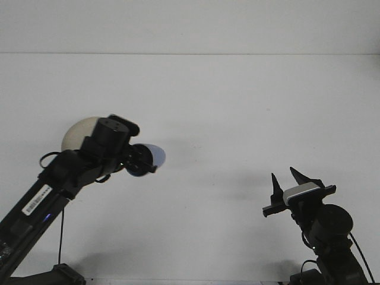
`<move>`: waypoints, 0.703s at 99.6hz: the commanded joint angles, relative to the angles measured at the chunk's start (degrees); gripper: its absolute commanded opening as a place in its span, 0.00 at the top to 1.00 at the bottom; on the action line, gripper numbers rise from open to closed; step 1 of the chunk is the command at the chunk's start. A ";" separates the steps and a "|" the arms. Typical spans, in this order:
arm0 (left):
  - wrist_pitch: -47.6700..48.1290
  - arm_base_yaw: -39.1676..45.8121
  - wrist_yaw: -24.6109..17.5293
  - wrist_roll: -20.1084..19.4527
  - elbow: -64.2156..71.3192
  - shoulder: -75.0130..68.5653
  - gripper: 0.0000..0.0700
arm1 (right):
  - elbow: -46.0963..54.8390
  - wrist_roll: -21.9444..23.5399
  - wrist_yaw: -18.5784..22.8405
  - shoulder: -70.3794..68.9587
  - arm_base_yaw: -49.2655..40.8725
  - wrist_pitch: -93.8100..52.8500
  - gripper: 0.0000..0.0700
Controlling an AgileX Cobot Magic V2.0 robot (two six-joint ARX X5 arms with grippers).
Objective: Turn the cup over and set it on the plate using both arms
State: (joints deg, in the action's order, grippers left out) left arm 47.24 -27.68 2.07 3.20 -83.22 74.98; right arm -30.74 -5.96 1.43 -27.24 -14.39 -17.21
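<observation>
My left gripper [142, 161] is shut on a pale blue cup [153, 157] and holds it in the air on its side, with the cup's base facing right. Just behind the left arm's wrist lies the cream plate [78, 132] on the white table, mostly hidden by the arm. The cup hangs to the right of the plate. My right gripper [286, 179] stands open at the lower right, fingers pointing up, with nothing between them.
The white table [237, 119] stretches across the view with a wall edge at the back. The left arm's dark links run down to the bottom left corner, and the right arm's base sits at the bottom right.
</observation>
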 commanded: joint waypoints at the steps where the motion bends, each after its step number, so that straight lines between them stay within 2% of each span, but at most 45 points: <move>1: 0.28 4.17 0.63 -1.79 -1.68 -0.20 0.98 | -0.17 0.35 0.04 -0.20 -0.04 0.70 0.52; 30: 3.23 23.98 0.61 -4.72 -1.79 2.47 0.98 | -0.17 0.35 0.07 -0.20 -0.04 0.70 0.52; 53: 1.97 33.14 0.22 -6.40 -1.79 11.04 0.98 | -0.17 0.37 0.11 -0.20 -0.04 0.70 0.52; 70: -1.46 35.74 -4.98 -6.67 -1.79 17.00 0.98 | -0.17 0.39 0.24 -0.20 -0.04 0.68 0.52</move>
State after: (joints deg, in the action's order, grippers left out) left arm 46.72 7.62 -1.02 -2.48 -84.16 90.13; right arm -30.74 -5.96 1.50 -27.24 -14.39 -17.23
